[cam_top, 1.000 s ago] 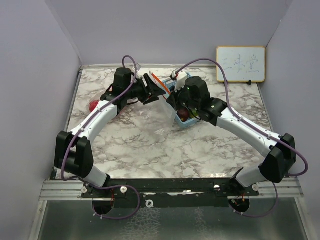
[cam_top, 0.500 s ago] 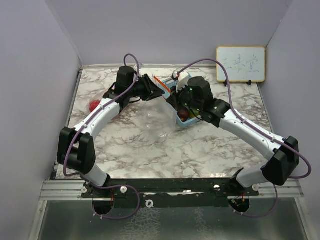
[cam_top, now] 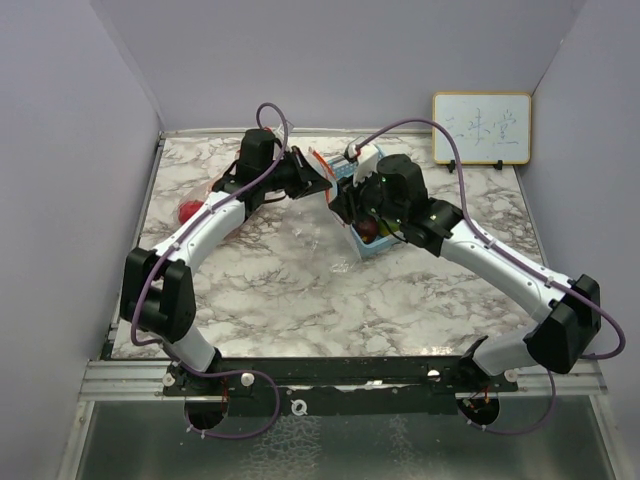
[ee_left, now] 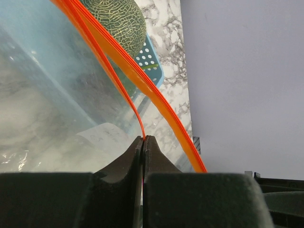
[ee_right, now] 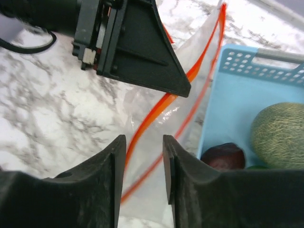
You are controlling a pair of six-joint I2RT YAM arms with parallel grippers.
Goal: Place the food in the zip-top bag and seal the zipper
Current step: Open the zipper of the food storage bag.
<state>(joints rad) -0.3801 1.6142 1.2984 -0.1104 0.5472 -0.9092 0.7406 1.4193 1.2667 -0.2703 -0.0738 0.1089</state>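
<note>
Left gripper (ee_left: 143,140) just clamped the clear plastic bag's (ee_left: 47,104) orange zipper strip (ee_left: 156,102) near the table's (cam_top: 260,300) far edge; right gripper (ee_right: 145,147) eases slightly apart around it: a handover.

Robot lab cell: plain grey-purple walls (cam_top: 70,150) are boxing in a marble-print counter (cam_top: 300,300), two arms (cam_top: 200,235) are sitting bolted to a near-edge metal rail (cam_top: 340,378), a whiteboard (cam_top: 481,127) is leaning far right.

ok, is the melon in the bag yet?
No, the melon lies in the blue basket, outside the bag.
</note>
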